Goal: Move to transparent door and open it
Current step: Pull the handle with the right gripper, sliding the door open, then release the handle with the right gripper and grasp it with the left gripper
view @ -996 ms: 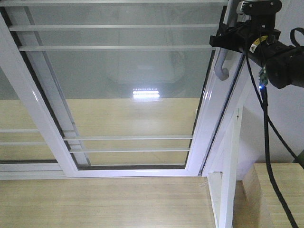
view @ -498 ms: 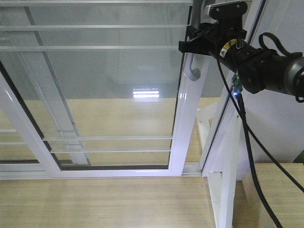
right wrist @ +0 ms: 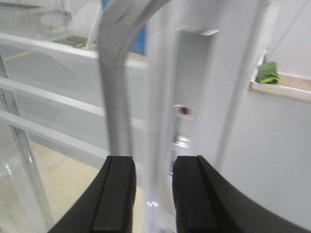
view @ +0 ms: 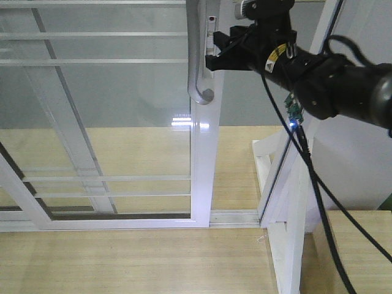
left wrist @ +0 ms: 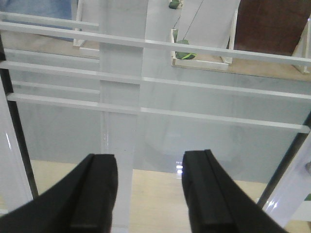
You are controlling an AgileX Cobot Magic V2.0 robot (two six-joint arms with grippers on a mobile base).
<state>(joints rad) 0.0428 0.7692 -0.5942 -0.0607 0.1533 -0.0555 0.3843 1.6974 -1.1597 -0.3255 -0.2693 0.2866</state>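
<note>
My right tool [right wrist: 153, 165] is open against the glass door [view: 122, 110] edge beside its handle [view: 195, 55], with nothing between its fingers. My left tool [left wrist: 148, 160] hangs released.

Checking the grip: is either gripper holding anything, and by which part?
The right gripper holds nothing; it is open against the door's white frame edge, beside the handle. The left gripper is open and empty.

A pale wooden floor [view: 122, 263] is lying below. A white wall [view: 358, 165] is standing on the right. A bright light [view: 184, 122] is glowing in the middle, and a wooden cabinet [view: 361, 245] is sitting in the corner
</note>
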